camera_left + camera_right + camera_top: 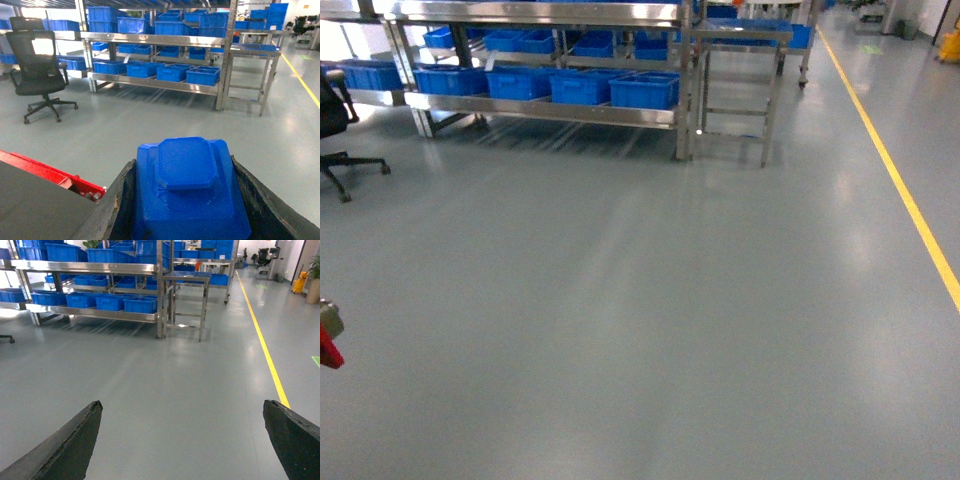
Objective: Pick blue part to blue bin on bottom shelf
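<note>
Left gripper (187, 200) pinching the blue part (189, 187) between its fingers; bottom shelf (155, 83) and its blue bins (172, 73) far ahead, across bare floor; best carried level and steady on approach; right gripper (182, 440) spread wide, empty.

Bright even overhead light; soft glare streaks on the grey floor (650, 300), head view slightly hazy, blown-out window patch behind the office chair (37, 60), wrist views sharper
</note>
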